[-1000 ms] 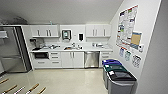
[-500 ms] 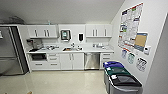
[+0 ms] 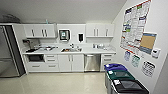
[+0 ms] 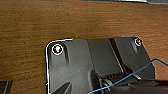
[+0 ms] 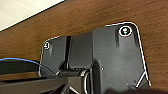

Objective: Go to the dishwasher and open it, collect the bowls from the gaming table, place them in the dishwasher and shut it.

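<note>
A white kitchenette counter (image 3: 86, 51) fills the far wall; the closed brushed stainless-steel dishwasher (image 3: 92, 62) sits beneath it, well ahead of both tools, whose spread cannot be told while tucked for driving.

Wall posters (image 3: 135, 27) too blurred to read
</note>
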